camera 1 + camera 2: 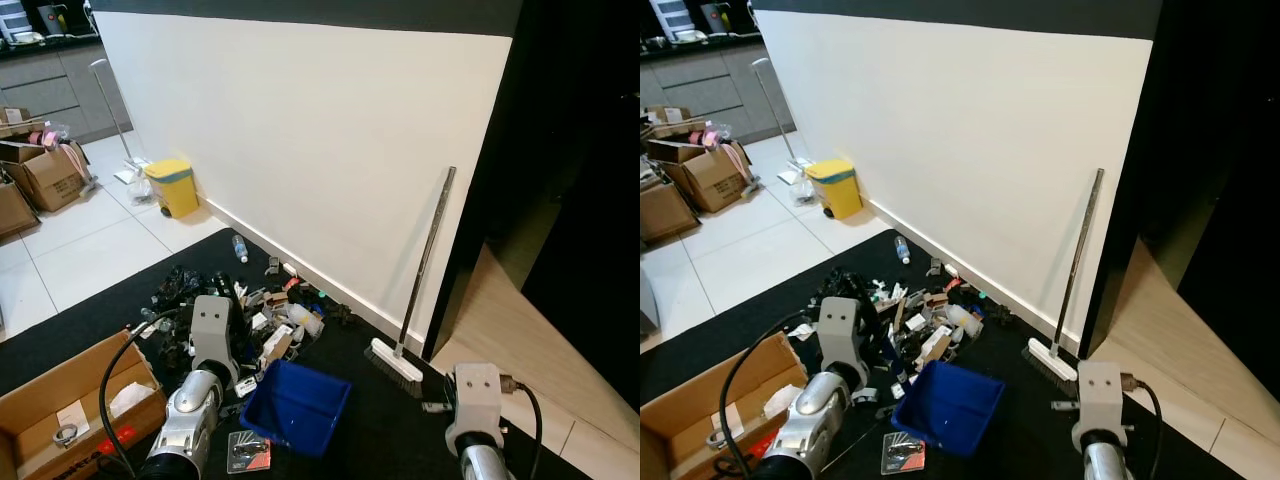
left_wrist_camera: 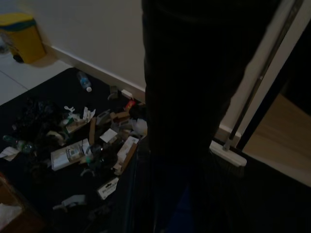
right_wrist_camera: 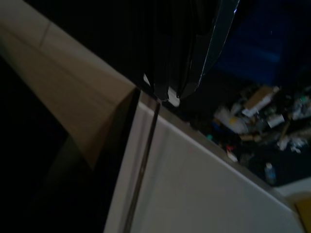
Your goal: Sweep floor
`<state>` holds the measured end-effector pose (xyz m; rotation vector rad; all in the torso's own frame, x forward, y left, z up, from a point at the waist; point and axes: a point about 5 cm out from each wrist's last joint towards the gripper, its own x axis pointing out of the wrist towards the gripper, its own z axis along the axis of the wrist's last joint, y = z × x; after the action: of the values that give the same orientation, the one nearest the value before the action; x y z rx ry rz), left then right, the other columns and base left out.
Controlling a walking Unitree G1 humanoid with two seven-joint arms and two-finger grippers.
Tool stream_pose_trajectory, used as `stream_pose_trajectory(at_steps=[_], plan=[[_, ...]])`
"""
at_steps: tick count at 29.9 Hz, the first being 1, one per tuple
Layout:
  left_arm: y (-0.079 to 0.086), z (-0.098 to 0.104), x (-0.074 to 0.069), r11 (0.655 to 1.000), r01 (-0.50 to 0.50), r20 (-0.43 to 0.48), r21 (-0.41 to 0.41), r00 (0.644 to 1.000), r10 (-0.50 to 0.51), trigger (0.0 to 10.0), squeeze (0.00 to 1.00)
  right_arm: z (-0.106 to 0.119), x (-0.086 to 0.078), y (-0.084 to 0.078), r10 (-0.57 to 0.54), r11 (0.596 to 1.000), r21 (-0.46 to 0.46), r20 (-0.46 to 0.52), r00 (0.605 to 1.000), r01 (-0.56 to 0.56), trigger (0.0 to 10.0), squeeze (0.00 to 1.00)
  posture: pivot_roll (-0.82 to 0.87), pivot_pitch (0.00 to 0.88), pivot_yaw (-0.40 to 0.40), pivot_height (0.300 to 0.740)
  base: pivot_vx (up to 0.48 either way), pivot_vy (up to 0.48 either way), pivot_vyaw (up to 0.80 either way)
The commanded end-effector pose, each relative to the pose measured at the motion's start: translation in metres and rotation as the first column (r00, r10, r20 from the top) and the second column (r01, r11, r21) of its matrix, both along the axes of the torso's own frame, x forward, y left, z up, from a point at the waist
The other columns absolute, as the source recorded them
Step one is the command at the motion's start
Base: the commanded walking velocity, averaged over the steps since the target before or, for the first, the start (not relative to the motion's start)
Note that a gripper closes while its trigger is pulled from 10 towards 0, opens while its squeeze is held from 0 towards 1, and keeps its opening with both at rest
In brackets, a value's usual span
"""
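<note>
A long-handled broom (image 1: 428,258) leans upright against the white wall, its white head (image 1: 394,366) resting on the black mat. Left of it lies a pile of litter (image 1: 245,308): scraps, packets and small bottles. A blue dustpan tray (image 1: 297,405) sits on the mat just in front of the pile. My left arm (image 1: 208,338) reaches forward beside the tray, over the near edge of the litter. My right arm (image 1: 474,398) is low at the right, near the broom head. In the right wrist view my right gripper (image 3: 172,93) has its tips together, holding nothing. The left wrist view is dark.
A yellow bin (image 1: 173,186) stands by the wall at the back left, with a plastic bottle (image 1: 240,247) on the mat's edge nearby. An open cardboard box (image 1: 70,400) sits at the near left. More boxes (image 1: 45,175) stand on the white tiles. Wooden flooring (image 1: 520,320) runs right past a dark doorway.
</note>
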<state>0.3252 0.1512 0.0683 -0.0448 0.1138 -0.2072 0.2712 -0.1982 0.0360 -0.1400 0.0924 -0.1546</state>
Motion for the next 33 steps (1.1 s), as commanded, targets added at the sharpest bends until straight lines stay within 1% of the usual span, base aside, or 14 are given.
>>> stream_pose_trajectory(at_steps=[1, 4, 5, 7, 9, 13, 16, 20, 24, 33], plan=[[-0.002, 0.002, -0.001, 1.000, 0.018, 0.009, 0.008, 1.000, -0.018, 10.0, 0.00, -0.003, -0.001, 0.000, -0.007, 1.000, 0.006, -0.005, 1.000, 0.007, 10.0, 0.00, -0.06, 0.061, 0.085, 0.740, 0.000, 0.000, 0.00], [-0.007, -0.004, -0.004, 0.998, 0.062, -0.020, 0.024, 0.998, -0.062, 10.0, 0.00, -0.001, 0.002, 0.005, 0.015, 1.000, 0.005, 0.007, 1.000, -0.015, 10.0, 0.00, -0.06, 0.069, 0.081, 0.740, 0.000, 0.000, 0.00], [-0.007, -0.004, -0.004, 0.998, 0.062, -0.020, 0.024, 0.998, -0.062, 10.0, 0.00, -0.001, 0.002, 0.005, 0.015, 1.000, 0.005, 0.007, 1.000, -0.015, 10.0, 0.00, -0.06, 0.069, 0.081, 0.740, 0.000, 0.000, 0.00], [-0.008, -0.013, -0.008, 0.990, 0.112, -0.053, 0.086, 0.993, -0.108, 10.0, 0.00, -0.003, 0.004, 0.011, 0.034, 0.999, 0.001, 0.000, 0.999, -0.034, 10.0, 0.00, -0.06, 0.074, 0.081, 0.740, 0.000, 0.000, 0.00], [-0.007, -0.014, -0.008, 0.989, 0.114, -0.057, 0.094, 0.992, -0.109, 10.0, 0.00, -0.003, 0.003, 0.012, 0.035, 0.999, 0.001, -0.001, 0.999, -0.035, 10.0, 0.00, -0.06, 0.075, 0.081, 0.740, 0.000, 0.000, 0.00], [0.001, -0.017, -0.009, 0.986, 0.095, -0.060, 0.136, 0.994, -0.088, 10.0, 0.00, -0.006, 0.001, 0.013, 0.036, 0.999, 0.002, -0.010, 0.999, -0.036, 10.0, 0.00, -0.05, 0.080, 0.083, 0.740, 0.000, 0.000, 0.00], [0.005, -0.016, -0.008, 0.987, 0.069, -0.051, 0.147, 0.997, -0.062, 10.0, 0.00, -0.008, 0.000, 0.014, 0.035, 0.999, 0.005, -0.013, 0.999, -0.035, 10.0, 0.00, -0.05, 0.084, 0.083, 0.740, 0.000, 0.000, 0.00], [0.004, -0.015, -0.009, 0.984, 0.074, -0.036, 0.165, 0.997, -0.069, 10.0, 0.00, -0.008, -0.001, 0.014, 0.035, 0.999, 0.007, -0.011, 0.999, -0.035, 10.0, 0.00, -0.05, 0.084, 0.080, 0.740, 0.000, 0.000, 0.00], [-0.001, -0.014, -0.008, 0.983, 0.077, -0.028, 0.166, 0.997, -0.073, 10.0, 0.00, -0.005, 0.003, 0.014, 0.037, 0.999, 0.016, 0.000, 0.999, -0.037, 10.0, 0.00, -0.04, 0.084, 0.080, 0.740, 0.000, 0.000, 0.00], [-0.001, -0.013, -0.006, 0.986, 0.036, -0.022, 0.162, 0.999, -0.033, 10.0, 0.00, -0.004, 0.005, 0.015, 0.049, 0.999, 0.012, -0.002, 0.999, -0.049, 10.0, 0.00, -0.04, 0.077, 0.073, 0.740, 0.000, 0.000, 0.00]])
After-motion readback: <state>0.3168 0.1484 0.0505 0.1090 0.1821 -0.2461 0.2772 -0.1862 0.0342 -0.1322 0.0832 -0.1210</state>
